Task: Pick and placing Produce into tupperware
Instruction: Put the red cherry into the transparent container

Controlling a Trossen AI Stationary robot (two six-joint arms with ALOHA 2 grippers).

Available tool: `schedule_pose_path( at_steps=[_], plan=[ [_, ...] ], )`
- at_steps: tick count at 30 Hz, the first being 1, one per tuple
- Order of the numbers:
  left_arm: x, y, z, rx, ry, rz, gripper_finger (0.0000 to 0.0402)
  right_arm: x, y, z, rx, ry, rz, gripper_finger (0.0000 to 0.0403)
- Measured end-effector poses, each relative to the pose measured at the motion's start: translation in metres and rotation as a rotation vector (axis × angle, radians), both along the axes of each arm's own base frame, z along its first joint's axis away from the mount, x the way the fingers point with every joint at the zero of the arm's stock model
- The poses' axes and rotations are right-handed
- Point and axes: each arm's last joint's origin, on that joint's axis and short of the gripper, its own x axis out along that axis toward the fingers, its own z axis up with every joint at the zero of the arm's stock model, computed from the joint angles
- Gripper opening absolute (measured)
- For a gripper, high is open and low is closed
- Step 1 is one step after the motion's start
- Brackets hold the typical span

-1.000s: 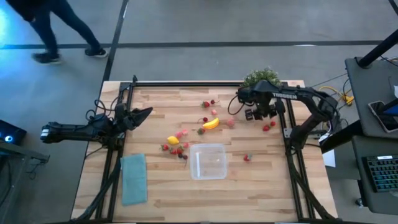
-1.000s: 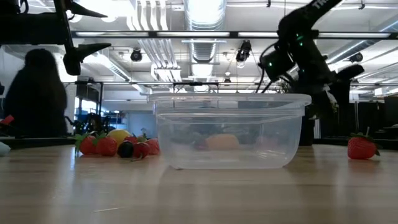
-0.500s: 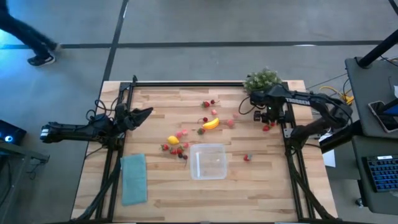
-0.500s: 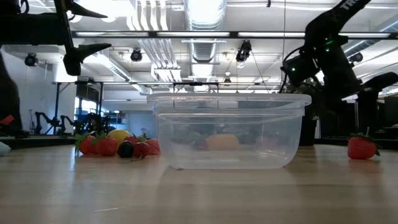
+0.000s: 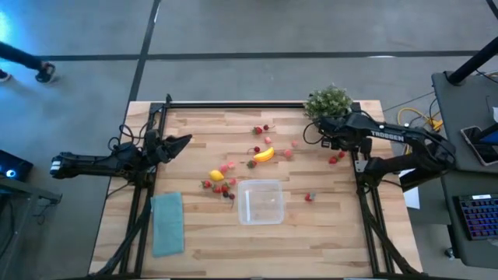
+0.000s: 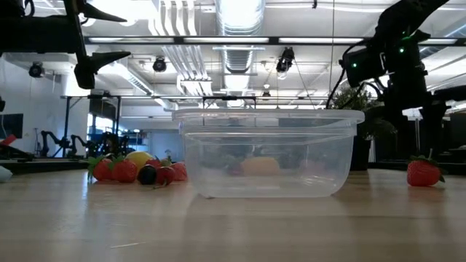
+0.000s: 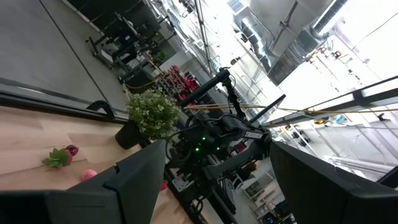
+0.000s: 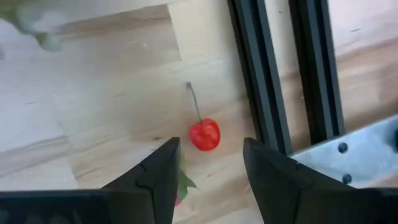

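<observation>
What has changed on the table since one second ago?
The right gripper moved slightly further toward the table's right edge, beside the potted plant, holding nothing. The left gripper, the produce and the empty tupperware stayed in place.

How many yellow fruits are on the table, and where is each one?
2. The lemon lies left of the tupperware, beside the red berries. The banana-like piece lies beyond the tupperware, toward the potted plant.
</observation>
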Motion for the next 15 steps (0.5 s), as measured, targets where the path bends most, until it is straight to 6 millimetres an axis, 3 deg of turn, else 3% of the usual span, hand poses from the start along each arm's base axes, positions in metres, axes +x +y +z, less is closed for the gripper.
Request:
schedule_pose_path(
  at_steps=[15],
  plan=[
    [0.0, 0.0, 0.0, -0.001, 0.001, 0.004, 0.0276, -0.002, 0.001, -0.022, 0.005, 0.033, -0.124, 0.0168]
  ],
)
